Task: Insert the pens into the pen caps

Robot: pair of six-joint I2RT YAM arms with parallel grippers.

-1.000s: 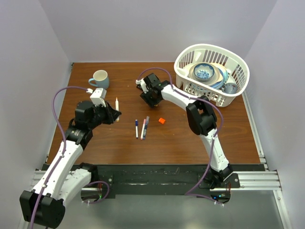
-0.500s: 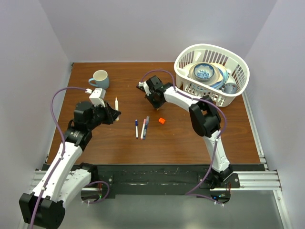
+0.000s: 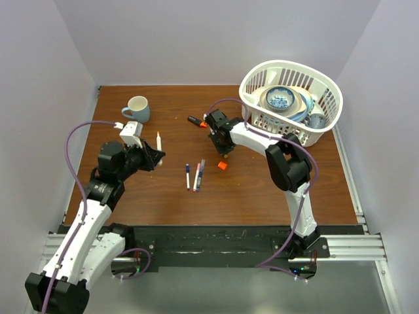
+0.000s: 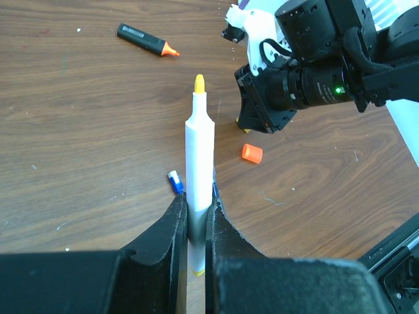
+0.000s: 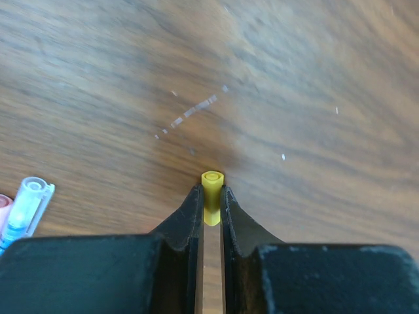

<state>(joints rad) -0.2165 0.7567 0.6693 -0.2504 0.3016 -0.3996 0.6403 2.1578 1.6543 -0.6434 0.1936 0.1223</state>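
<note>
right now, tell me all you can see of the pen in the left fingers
The pen has a smooth white plastic-looking barrel narrowing to an uncapped yellow tip. Yellow shows at its rear end. The left fingers clamp its lower barrel from both sides; it lies crosswise to them, off the table.

3 pens (image 3: 196, 176) and 1 orange cap (image 3: 222, 165) block the table's (image 3: 262, 203) middle; its near strip lies open

White yellow-tipped pen (image 4: 199, 147), yellow cap (image 5: 212, 191), orange cap (image 4: 251, 153), black orange-tipped marker (image 4: 143, 39), brown table (image 4: 78, 131)
</note>
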